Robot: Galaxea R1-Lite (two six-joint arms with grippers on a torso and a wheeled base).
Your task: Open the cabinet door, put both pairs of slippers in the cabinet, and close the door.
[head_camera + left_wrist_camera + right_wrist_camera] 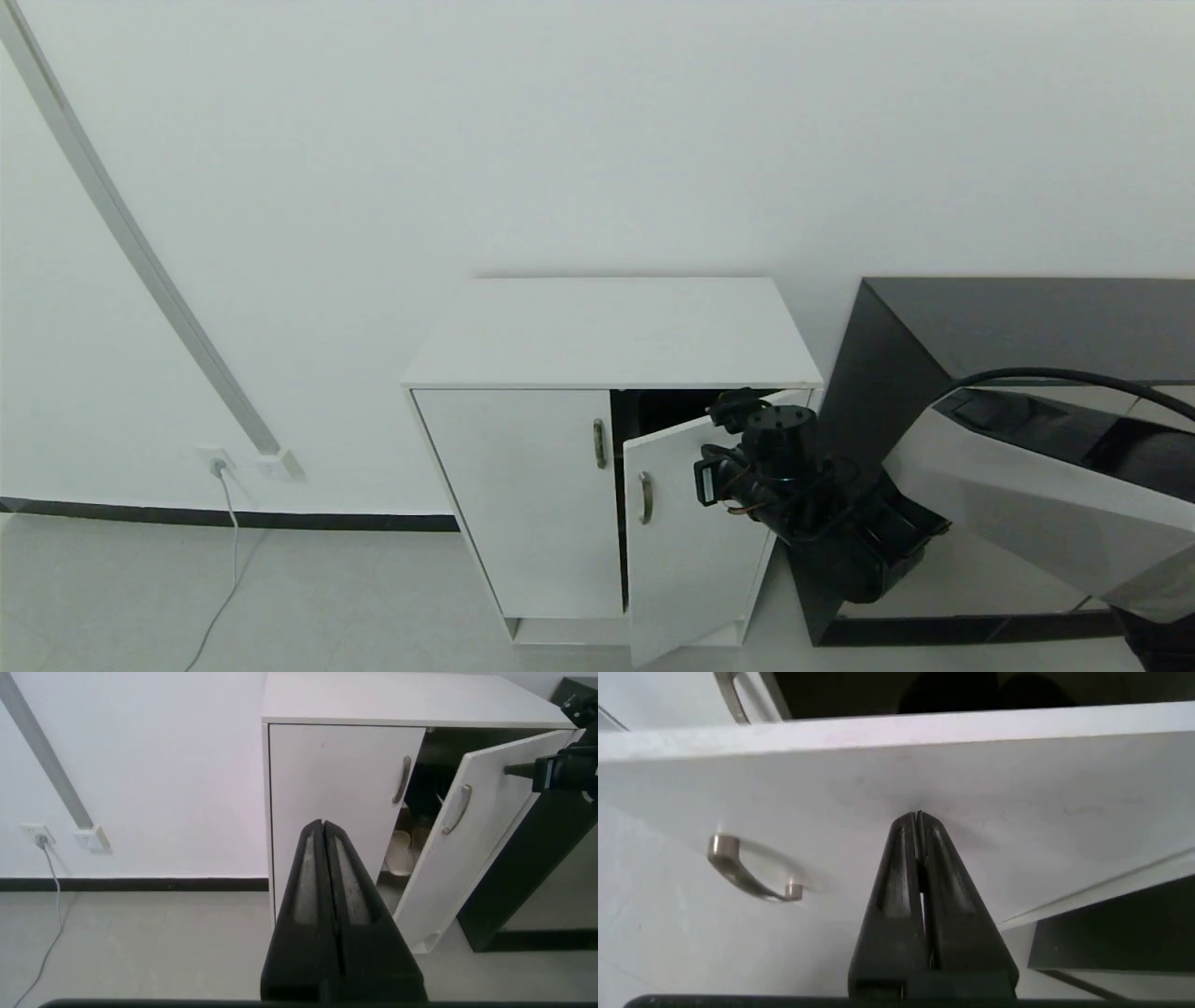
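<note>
Cabinet door (695, 541) ajar — handle (644, 497) upright

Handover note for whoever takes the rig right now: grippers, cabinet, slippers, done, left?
Left gripper: shut, empty, held in front of the cabinet.
Right gripper: shut, tips against the outer face of the right door, near its top edge.
Right door partly open; left door closed.
Pale shapes inside look like slippers; count unclear.
Done: door opened, slippers apparently in. Left: push the right door shut.
</note>
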